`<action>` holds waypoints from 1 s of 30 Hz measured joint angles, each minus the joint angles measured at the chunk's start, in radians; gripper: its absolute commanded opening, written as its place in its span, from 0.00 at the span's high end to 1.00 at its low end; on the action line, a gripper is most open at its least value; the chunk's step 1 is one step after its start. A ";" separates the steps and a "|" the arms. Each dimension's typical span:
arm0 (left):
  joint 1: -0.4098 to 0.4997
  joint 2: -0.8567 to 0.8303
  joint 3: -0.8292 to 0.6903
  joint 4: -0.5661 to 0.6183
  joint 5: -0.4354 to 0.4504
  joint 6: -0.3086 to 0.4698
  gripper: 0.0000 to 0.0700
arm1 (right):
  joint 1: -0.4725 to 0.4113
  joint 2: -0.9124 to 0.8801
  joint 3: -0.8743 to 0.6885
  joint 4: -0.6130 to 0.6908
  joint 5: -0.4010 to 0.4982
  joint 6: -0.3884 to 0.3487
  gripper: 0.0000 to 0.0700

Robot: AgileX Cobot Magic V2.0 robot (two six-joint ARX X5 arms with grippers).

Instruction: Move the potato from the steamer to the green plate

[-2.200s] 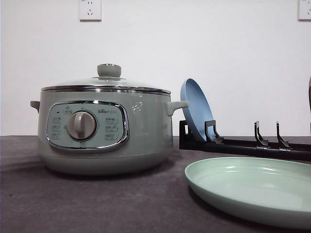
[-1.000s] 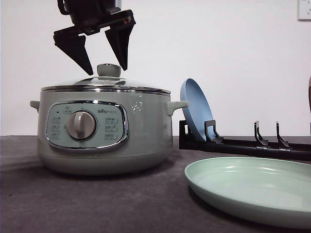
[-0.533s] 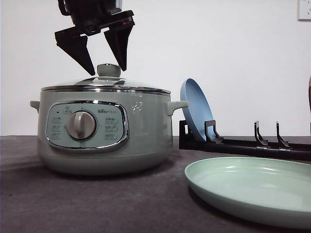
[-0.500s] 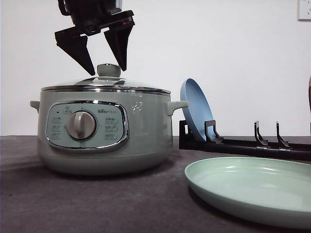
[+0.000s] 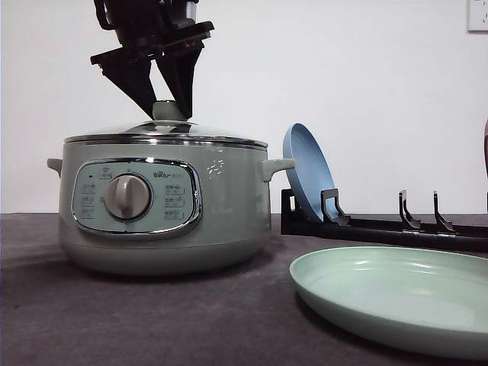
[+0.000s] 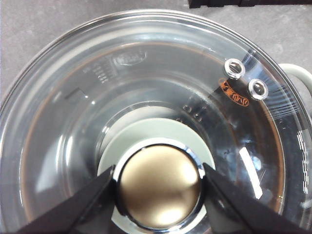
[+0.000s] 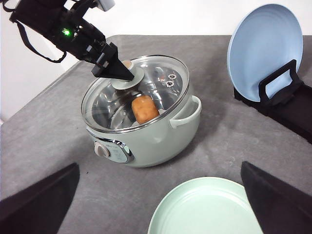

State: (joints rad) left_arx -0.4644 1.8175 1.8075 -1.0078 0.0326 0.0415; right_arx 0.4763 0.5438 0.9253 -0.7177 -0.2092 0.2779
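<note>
Right wrist view: one potato (image 7: 145, 109) under steamer (image 7: 146, 131) lid (image 7: 161, 85); left gripper (image 6: 158, 187) fingers (image 6: 90, 207) clamping knob (image 6: 159, 186); right fingers (image 7: 41, 204) wide; green plate (image 7: 204, 209) at 5 o'clock.

Potato (image 7: 145, 109) inside lidded steamer (image 7: 146, 127), green plate (image 7: 204, 209) empty

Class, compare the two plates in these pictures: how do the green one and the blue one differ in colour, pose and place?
The green plate is pale mint; the blue plate is light blue. The green plate lies flat on the table, while the blue plate stands tilted on edge in the black rack. The green plate sits nearer the front camera, the blue plate behind it beside the steamer. Both are round, shallow and empty.
</note>
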 measured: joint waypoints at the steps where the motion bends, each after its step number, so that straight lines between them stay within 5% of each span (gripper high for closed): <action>1: 0.000 0.000 0.001 0.000 0.000 0.002 0.79 | 0.000 0.000 0.000 0.000 0.000 0.000 0.02; 5: 0.000 0.000 0.004 -0.002 -0.001 0.018 1.00 | 0.000 0.000 0.000 0.000 0.000 0.000 0.02; 18: 0.001 0.011 0.047 -0.051 -0.001 0.017 1.00 | 0.000 0.000 0.000 0.000 0.000 0.000 0.02; 30: 0.002 0.017 0.322 -0.224 -0.007 0.003 1.00 | 0.000 0.000 0.000 0.000 0.000 0.000 0.02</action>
State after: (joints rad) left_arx -0.4622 1.8347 2.1295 -1.2317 0.0255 0.0448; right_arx 0.4763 0.5438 0.9253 -0.7181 -0.2092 0.2775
